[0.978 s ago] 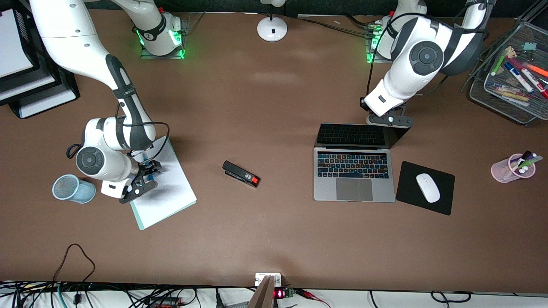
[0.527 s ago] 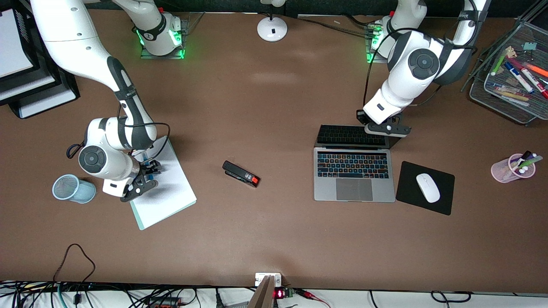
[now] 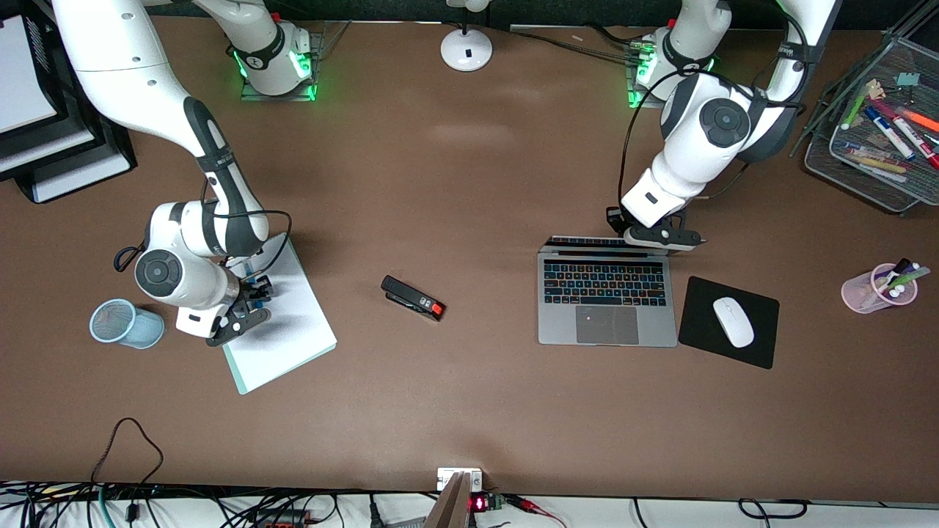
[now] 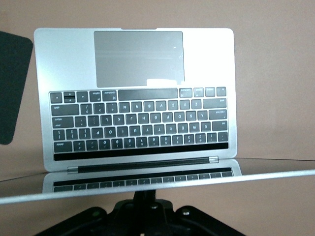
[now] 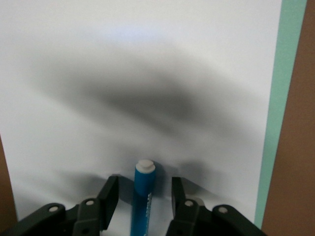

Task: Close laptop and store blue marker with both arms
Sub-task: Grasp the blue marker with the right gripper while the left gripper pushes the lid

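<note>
Over clipboard [image 3: 282,323]: right gripper [image 5: 142,209], fingers [image 5: 109,196] apart astride the blue marker [image 5: 143,196] (axis along the gap).
Laptop [image 3: 606,308] lid: left gripper [image 3: 656,236] behind, unclear.

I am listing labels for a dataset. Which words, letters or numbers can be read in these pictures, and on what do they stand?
Laptop keys: letters, seen upside down, such as "M", "N", "H"; the rest too blurred.
Red display at the table's near edge: too small to read.
Markers in the wire tray: print too small.
Nothing else readable.

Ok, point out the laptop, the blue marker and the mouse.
laptop [image 3: 607,325]: front view, on the trackpad.
blue marker [image 5: 143,196]: right wrist view, on the blue barrel below the white tip.
mouse [image 3: 733,322]: front view, on the middle of its white shell.
</note>
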### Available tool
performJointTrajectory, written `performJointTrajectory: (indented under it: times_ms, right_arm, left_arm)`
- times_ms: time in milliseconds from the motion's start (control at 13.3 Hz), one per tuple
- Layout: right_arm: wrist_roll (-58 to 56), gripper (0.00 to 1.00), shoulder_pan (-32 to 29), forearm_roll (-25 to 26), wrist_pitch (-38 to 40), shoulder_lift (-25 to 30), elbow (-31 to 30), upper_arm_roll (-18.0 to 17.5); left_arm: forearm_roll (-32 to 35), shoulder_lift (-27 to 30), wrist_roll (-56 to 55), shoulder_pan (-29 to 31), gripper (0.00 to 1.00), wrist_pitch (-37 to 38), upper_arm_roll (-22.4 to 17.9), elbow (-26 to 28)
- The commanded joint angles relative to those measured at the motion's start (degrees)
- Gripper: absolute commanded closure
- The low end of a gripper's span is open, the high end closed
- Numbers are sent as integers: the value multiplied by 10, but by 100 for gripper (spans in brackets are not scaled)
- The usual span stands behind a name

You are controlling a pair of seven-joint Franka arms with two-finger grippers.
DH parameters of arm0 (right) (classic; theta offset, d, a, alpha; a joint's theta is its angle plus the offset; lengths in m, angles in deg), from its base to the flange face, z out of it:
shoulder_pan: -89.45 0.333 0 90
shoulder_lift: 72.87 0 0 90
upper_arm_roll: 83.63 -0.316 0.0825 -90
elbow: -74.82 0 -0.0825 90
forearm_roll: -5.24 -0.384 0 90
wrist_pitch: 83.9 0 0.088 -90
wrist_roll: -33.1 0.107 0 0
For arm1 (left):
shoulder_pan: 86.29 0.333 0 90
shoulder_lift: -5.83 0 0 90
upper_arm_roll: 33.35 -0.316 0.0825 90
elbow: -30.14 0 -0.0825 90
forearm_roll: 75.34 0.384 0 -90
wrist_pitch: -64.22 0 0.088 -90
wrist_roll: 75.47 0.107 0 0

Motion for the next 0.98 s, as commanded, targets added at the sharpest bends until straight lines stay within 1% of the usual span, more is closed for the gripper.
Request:
performJointTrajectory:
  times_ms: [0,75,226,452,527,677,903]
  right_arm:
    - [-2,65,-2,-3,-9,10,-10,-1]
    - [-1,69,-2,-3,-8,10,-11,-1]
    - [-1,79,-2,-3,-8,9,-10,-1]
    - [-1,87,-2,-4,-8,10,-10,-1]
    - [0,91,-2,-3,-8,10,-10,-1]
    - [-1,92,-1,-3,-7,12,-8,-1]
    - [-9,94,-1,-2,-8,32,-2,-1]
  left_arm:
    - [12,-37,11,8,100,-10,-2,-43]
    - [27,-48,10,11,100,-10,-2,-58]
    - [62,-74,10,21,100,-10,-2,-83]
    - [77,-105,10,26,100,-11,-3,-110]
    - [82,-117,11,31,100,-11,-3,-124]
    - [113,-144,10,33,100,-12,-3,-149]
    - [126,-180,11,36,100,-12,-9,-178]
